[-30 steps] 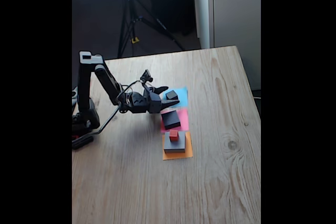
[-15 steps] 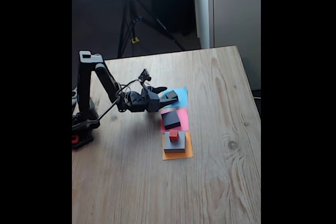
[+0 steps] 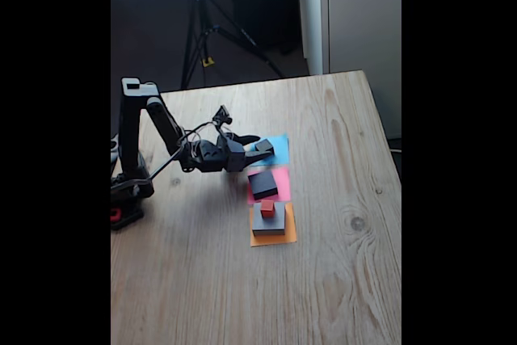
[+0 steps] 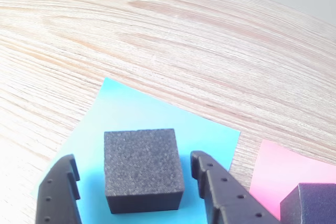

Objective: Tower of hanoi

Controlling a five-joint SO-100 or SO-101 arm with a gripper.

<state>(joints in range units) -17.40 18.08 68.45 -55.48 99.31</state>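
The small dark grey block (image 4: 143, 169) rests on the blue paper square (image 4: 131, 111). My gripper (image 4: 134, 161) is open and straddles it, with one finger (image 4: 59, 192) to its left and the other finger (image 4: 215, 187) to its right, a small gap on each side. In the fixed view the gripper (image 3: 257, 148) reaches from the left to this block (image 3: 264, 145). The black block (image 3: 262, 184) sits on the pink square (image 3: 280, 187). The wide grey block (image 3: 271, 222) lies on the orange square (image 3: 273, 238), with the red cube (image 3: 267, 208) on top.
The arm's base (image 3: 128, 191) stands at the left side of the wooden table (image 3: 323, 280). A tripod (image 3: 202, 30) stands on the floor behind the table. A corner of the black block (image 4: 310, 203) shows in the wrist view at the lower right.
The arm has shifted a little, and the gripper has settled slightly lower and leftward while staying around the small dark grey block. None of the blocks has moved.
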